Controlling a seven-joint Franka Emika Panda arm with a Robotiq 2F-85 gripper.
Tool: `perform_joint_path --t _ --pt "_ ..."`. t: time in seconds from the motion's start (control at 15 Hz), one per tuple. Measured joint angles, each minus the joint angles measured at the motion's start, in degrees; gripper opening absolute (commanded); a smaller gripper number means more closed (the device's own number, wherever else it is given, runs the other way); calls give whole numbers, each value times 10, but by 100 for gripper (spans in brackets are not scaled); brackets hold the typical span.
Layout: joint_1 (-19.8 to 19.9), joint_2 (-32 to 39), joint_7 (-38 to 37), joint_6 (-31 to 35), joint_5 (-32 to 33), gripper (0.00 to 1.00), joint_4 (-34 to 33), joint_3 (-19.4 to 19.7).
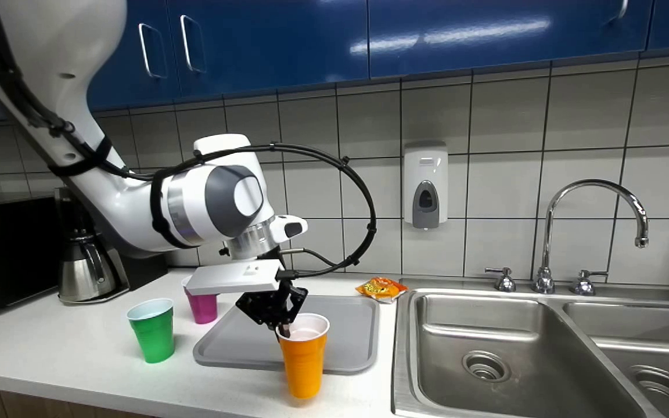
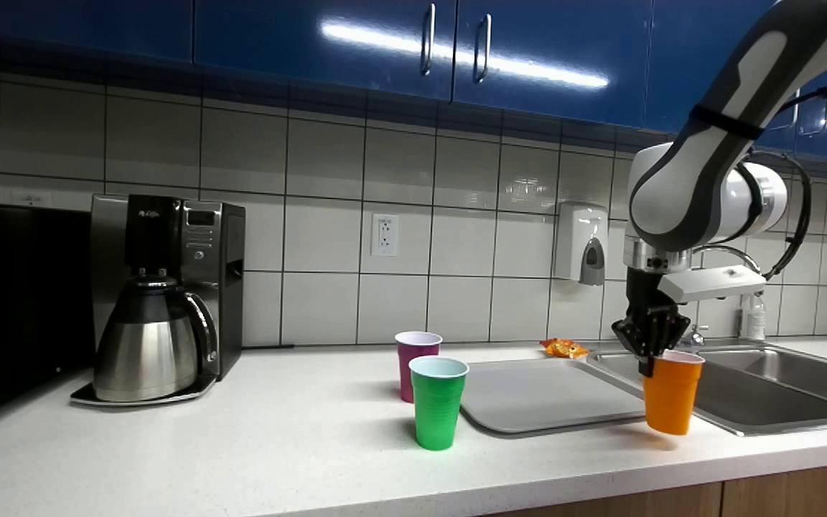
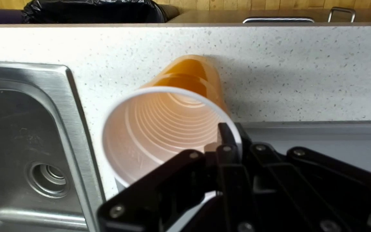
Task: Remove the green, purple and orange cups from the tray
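Observation:
My gripper is shut on the rim of the orange cup, one finger inside the cup and one outside. The orange cup leans a little and hangs just above the counter, in front of the grey tray near its sink-side corner. To the tray's other side, the green cup stands upright on the counter. Behind it is the purple cup, also upright on the counter; in an exterior view the arm covers part of this purple cup. No cup is seen resting on the tray.
A steel sink with a tall faucet lies beside the tray. An orange snack bag sits behind the tray near the wall. The coffee maker with its pot stands at the counter's far end. The counter's front edge runs close to the orange cup.

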State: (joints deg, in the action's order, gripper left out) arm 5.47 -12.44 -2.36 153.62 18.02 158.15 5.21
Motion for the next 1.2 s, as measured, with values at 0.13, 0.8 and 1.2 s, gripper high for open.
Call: perform_joint_path --t 0.13,0.8,1.2 --pt "3 3 0 10 0 1 5 0" --pt "9 24 0 37 0 44 7 0" --pt "9 31 0 43 0 88 7 0"
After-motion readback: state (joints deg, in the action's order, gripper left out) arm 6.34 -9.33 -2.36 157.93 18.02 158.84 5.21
